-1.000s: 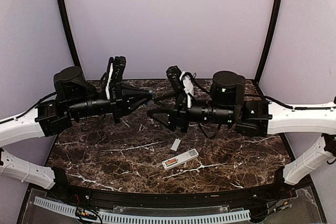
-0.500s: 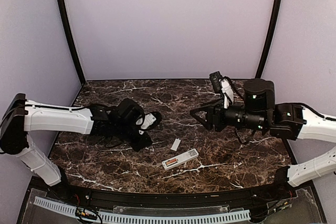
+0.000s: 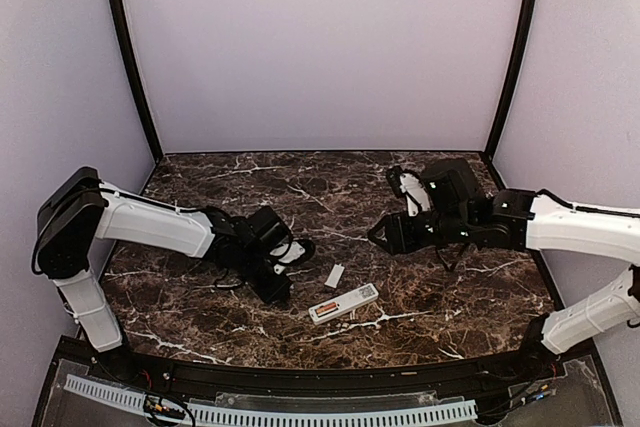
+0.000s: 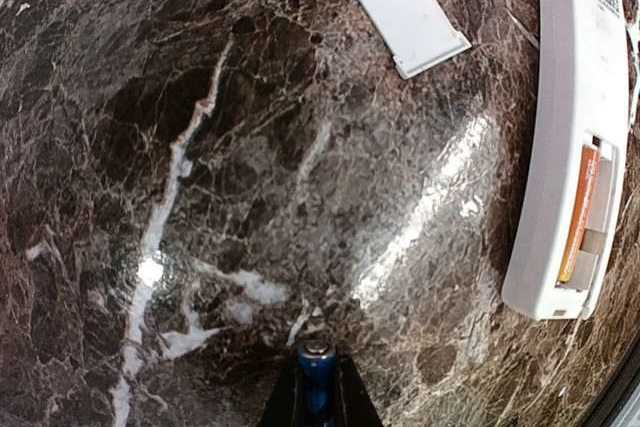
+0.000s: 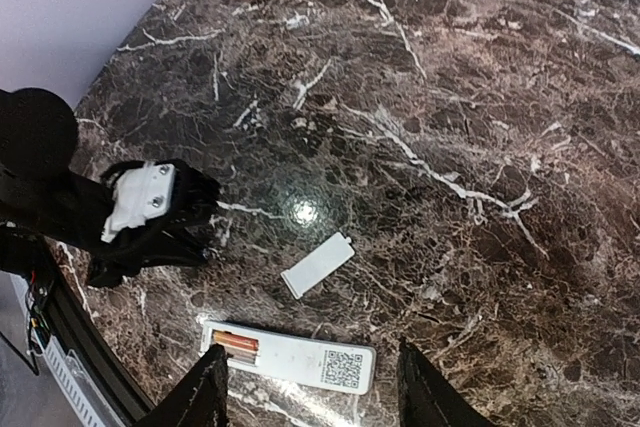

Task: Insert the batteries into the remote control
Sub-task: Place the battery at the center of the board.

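One battery is already seated: the orange cell (image 4: 577, 215) lies in the open bay at the near end of the remote (image 3: 343, 303), which rests label-up on the marble table (image 3: 200, 292), close to the front edge. The second, the blue cell (image 4: 317, 377), is pinched between the closed fingers of the left gripper (image 3: 281, 290), its tip poking out just above the stone.

A second ago both arms were raised high over the back of the table with their claws nearly meeting; now both have dropped and parted. The left arm has swung low and sits just left of the remote, so I judge the blue cell is on its way to the empty slot beside the orange one. The right gripper (image 3: 386, 237) has pulled back to the right, fingers (image 5: 205, 397) spread with nothing between them, hovering above the table and looking down on the remote.

Room is fair. The loose cover (image 3: 335, 275) lies just behind the remote, near the left claw but apart from both, and could get nudged if the claw strays. The remote is near the table's front rim, so a push forward risks sliding it off.
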